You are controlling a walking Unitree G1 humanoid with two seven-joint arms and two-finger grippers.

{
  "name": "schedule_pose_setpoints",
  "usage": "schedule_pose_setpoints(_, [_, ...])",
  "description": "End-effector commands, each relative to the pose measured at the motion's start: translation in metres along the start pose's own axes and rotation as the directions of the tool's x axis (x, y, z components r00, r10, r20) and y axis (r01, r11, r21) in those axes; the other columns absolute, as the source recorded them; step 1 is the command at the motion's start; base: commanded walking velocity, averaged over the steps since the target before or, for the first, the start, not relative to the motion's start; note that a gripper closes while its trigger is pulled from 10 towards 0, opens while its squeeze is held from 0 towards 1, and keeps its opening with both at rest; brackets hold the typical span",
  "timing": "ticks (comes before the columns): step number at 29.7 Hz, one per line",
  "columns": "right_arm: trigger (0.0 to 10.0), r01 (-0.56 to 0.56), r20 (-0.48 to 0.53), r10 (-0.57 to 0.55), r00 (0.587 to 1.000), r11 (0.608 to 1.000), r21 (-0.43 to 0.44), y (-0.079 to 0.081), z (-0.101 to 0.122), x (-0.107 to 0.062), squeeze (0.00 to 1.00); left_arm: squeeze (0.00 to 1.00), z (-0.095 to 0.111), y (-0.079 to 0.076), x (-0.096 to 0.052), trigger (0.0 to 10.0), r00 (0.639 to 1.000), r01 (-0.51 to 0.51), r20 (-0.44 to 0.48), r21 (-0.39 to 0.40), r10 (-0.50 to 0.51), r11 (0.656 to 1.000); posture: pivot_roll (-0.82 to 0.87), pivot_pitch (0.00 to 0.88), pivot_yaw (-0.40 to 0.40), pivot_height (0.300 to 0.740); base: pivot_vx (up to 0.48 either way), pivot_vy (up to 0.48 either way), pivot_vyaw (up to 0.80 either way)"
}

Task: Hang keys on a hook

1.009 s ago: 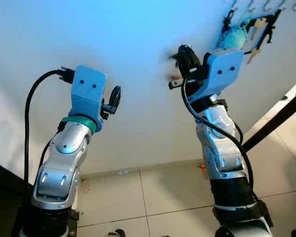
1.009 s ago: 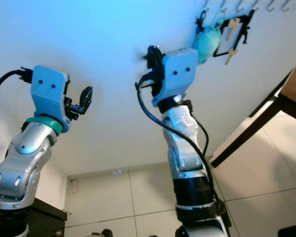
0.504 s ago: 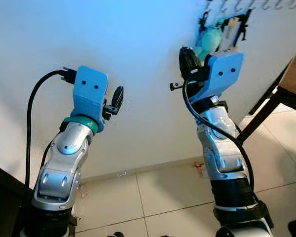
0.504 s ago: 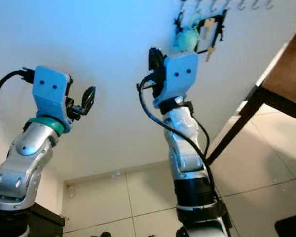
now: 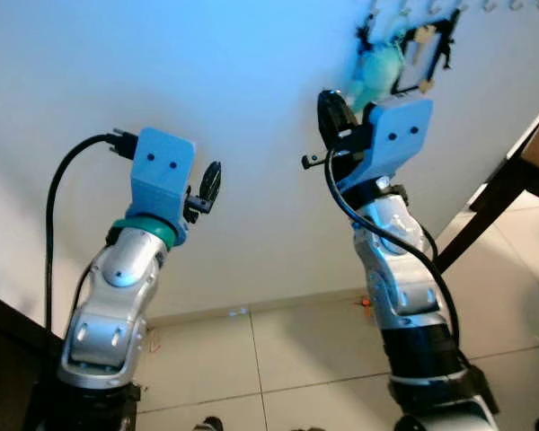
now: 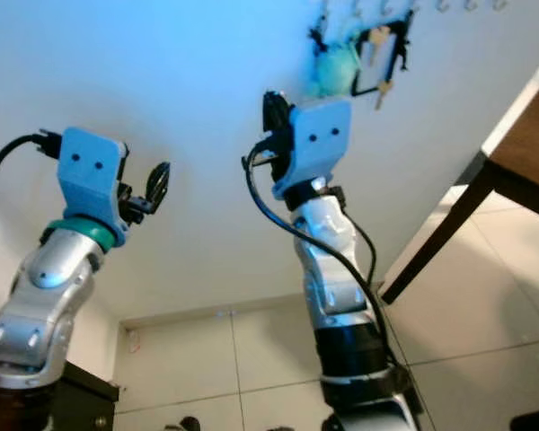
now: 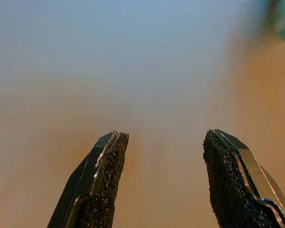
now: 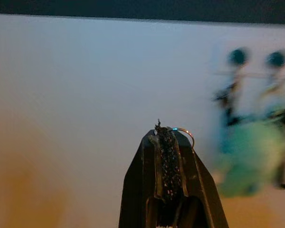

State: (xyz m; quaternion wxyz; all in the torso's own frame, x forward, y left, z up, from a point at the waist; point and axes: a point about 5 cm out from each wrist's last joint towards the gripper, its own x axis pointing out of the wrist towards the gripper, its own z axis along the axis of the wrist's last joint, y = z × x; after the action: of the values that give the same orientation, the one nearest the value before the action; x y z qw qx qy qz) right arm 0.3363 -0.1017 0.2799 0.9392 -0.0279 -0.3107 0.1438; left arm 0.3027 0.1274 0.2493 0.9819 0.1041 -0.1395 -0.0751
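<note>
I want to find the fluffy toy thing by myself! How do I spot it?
Look up at the white wall, near the row of small hooks at the top. Just above the right gripper hangs a fuzzy turquoise keychain. Beside it hang thin black and tan keys, but it is the soft, round, blue-green one.
</note>
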Motion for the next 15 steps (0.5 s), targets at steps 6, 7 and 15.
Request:
schedule_pose_setpoints(6, [10.0,-0.002,-0.004,0.002,1.0,1.0,0.01,0.0019,-0.0018,-0.0019,0.0,0.0,-0.0015,0.003,-0.0014,10.0,1.0,-0.01,-0.004,0.015,0.01,1.0,-0.01,0.089,0.085,0.74,0.0,-0.299,0.0])
schedule_pose_setpoints(7, [10.0,-0.002,-0.004,0.002,1.0,1.0,0.01,0.0019,-0.0018,-0.0019,0.0,0.0,-0.0015,0.003,-0.0014,10.0,1.0,-0.01,-0.004,0.015,0.01,1.0,-0.01,0.089,0.085,0.74,0.0,-0.274,0.0])
schedule_pose_setpoints(15, [10.0,-0.001,-0.006,0.001,1.0,1.0,0.011,0.002,-0.0024,-0.0024,0.0,0.0,-0.0018,0.003,-0.0014,10.0,1.0,-0.009,-0.005,0.016,0.01,1.0,-0.01,0.089,0.085,0.74,0.0,-0.264,0.0])
